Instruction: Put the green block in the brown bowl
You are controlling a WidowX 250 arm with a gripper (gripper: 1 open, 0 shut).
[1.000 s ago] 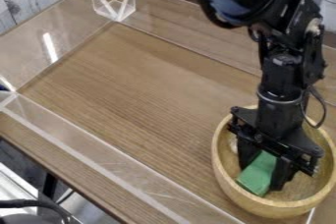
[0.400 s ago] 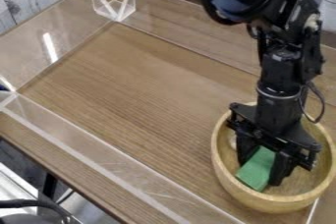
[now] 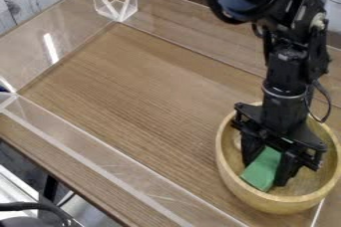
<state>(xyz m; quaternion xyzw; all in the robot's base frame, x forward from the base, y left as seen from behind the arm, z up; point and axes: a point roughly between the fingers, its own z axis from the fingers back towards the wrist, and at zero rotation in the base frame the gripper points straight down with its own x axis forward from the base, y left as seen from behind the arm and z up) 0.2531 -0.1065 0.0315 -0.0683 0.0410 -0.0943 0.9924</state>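
Black and two-fingered, the claw (image 3: 276, 154) pointed straight down inside the wide, round bowl of light tan wood (image 3: 234, 178), which sat at the near right corner of the wood-grain bench (image 3: 134, 92). Its fingers flanked the small light-green rectangular block (image 3: 264, 171), parted about as wide as the block; whether they pinched it or had already let go, I couldn't tell. The block's lower end was down in the bowl, apparently on the bottom. It stood tilted, long axis steeply up toward the claw. To finish well, I'd say, open fully, then lift straight up, clear of the rim.
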